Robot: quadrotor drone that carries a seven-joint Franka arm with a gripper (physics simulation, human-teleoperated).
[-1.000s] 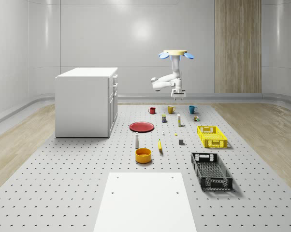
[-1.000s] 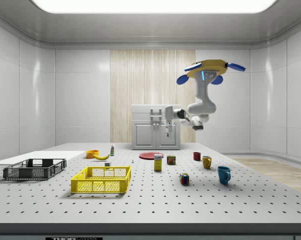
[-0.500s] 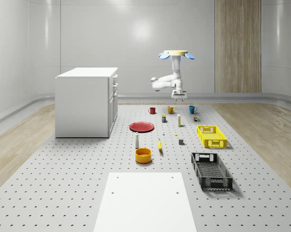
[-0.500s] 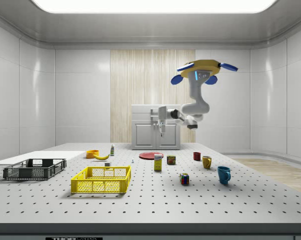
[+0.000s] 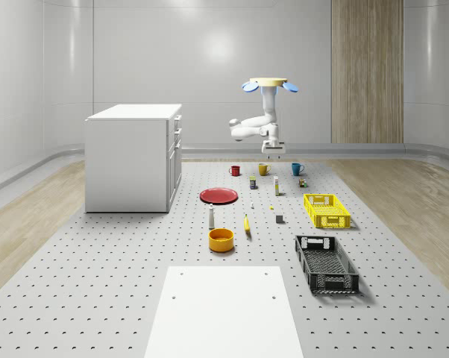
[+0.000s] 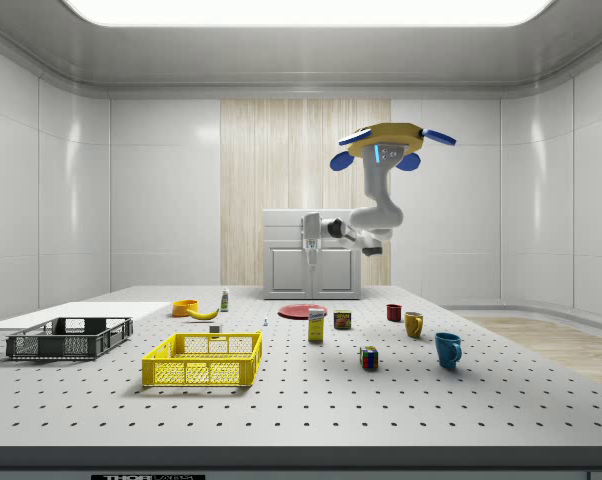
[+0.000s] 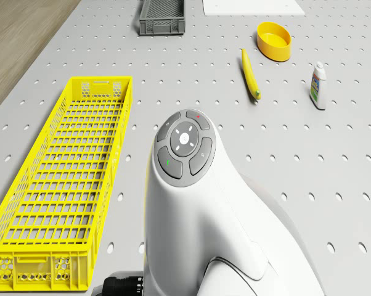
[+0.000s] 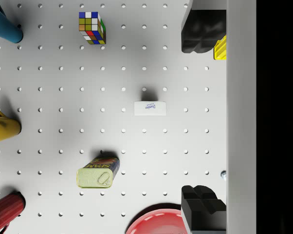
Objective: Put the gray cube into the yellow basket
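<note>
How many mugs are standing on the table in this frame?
3, in a row at the table's far end in the whole-scene view: red mug on the left, yellow mug in the middle, blue mug on the right. None looks hidden.

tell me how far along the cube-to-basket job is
Nothing looks done: the cube sits on the table, outside the basket, which looks empty in the drone view. In hand: the drone hovers over the table's far end near the mugs, gripper high with jaws apart and empty. Left: descend, grasp, carry, drop.
</note>
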